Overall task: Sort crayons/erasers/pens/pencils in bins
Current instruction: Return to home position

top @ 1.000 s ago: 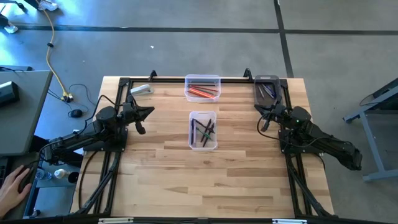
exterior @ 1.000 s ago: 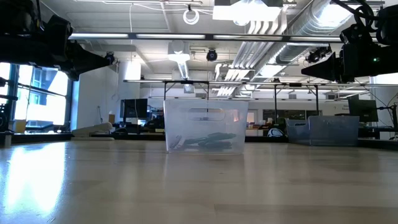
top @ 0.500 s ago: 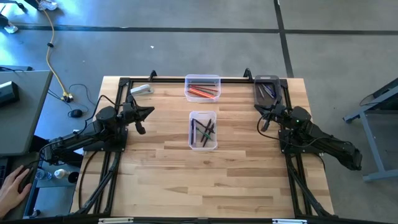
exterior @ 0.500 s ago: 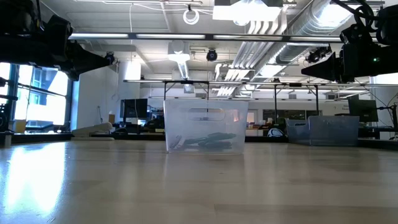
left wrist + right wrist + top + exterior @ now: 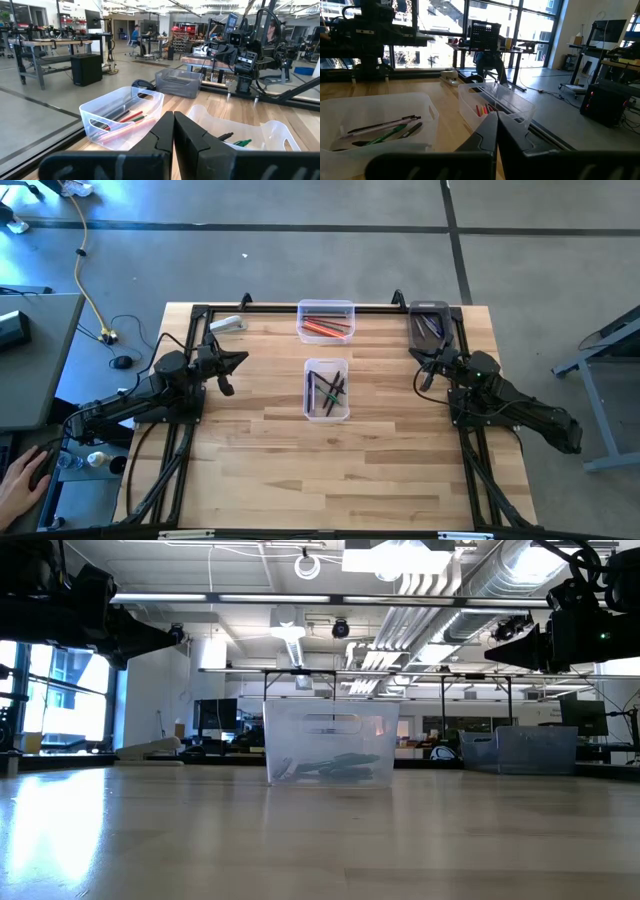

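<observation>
The left gripper [image 5: 238, 362] is held above the table [image 5: 330, 470] well to the left of the middle bin [image 5: 327, 390], and the right gripper [image 5: 418, 362] is held well to the right of it. Both are pointed inward toward that bin and touch nothing. In each wrist view the two dark fingers are seen pressed together with nothing between them.

The middle bin is a clear tub with rounded corners. Dark pens and a green one are seen lying loose in it. A second clear bin [image 5: 326, 321] is set beyond the middle bin at the far edge, and red and orange sticks are seen in it. The smoky dark bin [image 5: 430, 326] is placed beyond and to the right of the middle bin, at the far right corner just past the right gripper. Bluish-grey pieces can be made out inside it, though what they are cannot be told.

The table is of pale wood planks and is edged by a black frame. A small pale object [image 5: 228, 324] is seen beyond and to the left of the middle bin. The floor around is grey concrete. A yellow cable [image 5: 85, 280] is trailed across it far to the left of the middle bin, and a person's hand [image 5: 22, 475] is seen at the picture's lower left.
</observation>
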